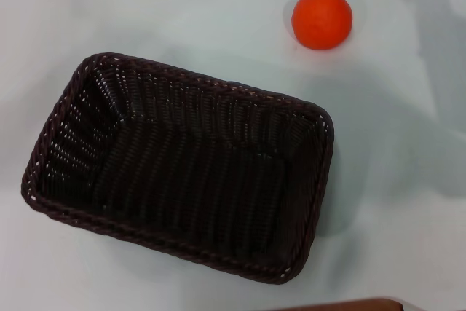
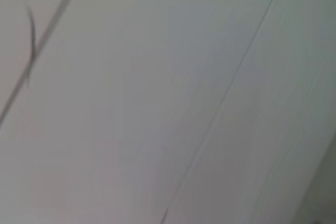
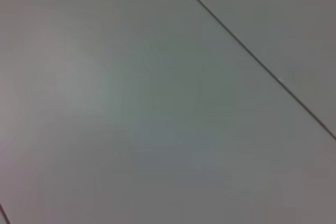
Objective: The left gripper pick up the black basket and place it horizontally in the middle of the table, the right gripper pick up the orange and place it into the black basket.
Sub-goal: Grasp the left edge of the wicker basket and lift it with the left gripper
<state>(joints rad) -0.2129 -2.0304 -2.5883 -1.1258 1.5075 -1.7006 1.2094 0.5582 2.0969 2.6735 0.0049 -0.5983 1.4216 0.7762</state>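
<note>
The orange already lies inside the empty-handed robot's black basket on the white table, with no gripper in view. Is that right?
Not quite. The head view shows the orange on the table, outside the basket and apart from its far rim. The basket is empty. The rest holds: no gripper shows in any view.

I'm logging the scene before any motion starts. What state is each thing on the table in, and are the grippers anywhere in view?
black basket: upright, open side up, empty, lying at a slant on the table.
orange: on the table beyond the basket's far right corner, outside it and not touching it.
left gripper: not in view.
right gripper: not in view.
</note>
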